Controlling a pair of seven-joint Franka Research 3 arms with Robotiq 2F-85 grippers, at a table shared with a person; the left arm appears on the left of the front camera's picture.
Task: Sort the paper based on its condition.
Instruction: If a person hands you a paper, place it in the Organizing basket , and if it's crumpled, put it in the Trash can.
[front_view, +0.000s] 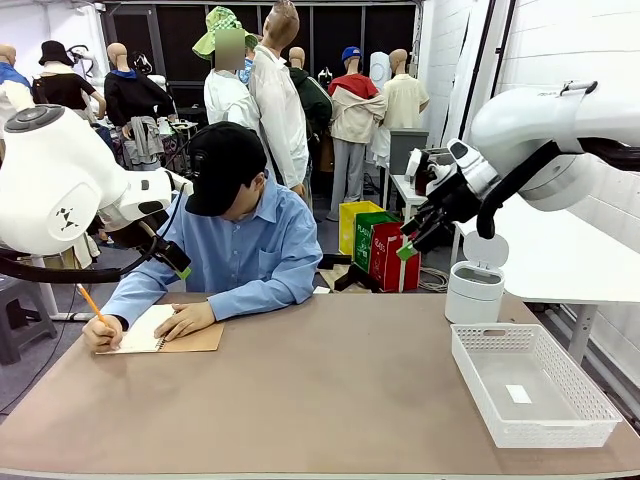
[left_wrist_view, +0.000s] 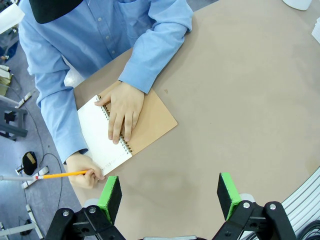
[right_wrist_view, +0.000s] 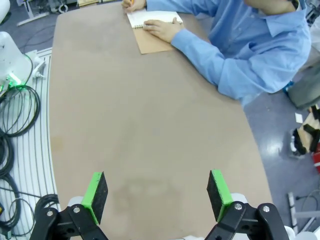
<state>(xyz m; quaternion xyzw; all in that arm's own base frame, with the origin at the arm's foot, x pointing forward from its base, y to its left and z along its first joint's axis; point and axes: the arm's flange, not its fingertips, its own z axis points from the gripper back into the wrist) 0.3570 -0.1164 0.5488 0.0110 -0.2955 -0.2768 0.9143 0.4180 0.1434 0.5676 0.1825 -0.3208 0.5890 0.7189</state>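
A small loose paper is in view. A person in a blue shirt sits at the far left of the table and writes with an orange pencil (front_view: 92, 303) on the white page of a spiral notebook (left_wrist_view: 150, 122) with a brown cover, one hand (front_view: 186, 320) flat on it. My left gripper (left_wrist_view: 170, 197) hangs open above the table, near the notebook (front_view: 165, 336), with nothing between its green pads. My right gripper (right_wrist_view: 157, 195) is open too and empty, high over the table's right side. In the front view the left gripper (front_view: 180, 265) is by the person's shoulder and the right gripper (front_view: 408, 245) is up at the right.
A white mesh basket (front_view: 480, 385) stands at the table's front right with a tiny white scrap (front_view: 518, 393) inside. Behind it is a white lidded bin (front_view: 473, 290). Cables (right_wrist_view: 17, 110) lie on the floor beside the table. Bare brown tabletop (front_view: 340, 380) spans the middle.
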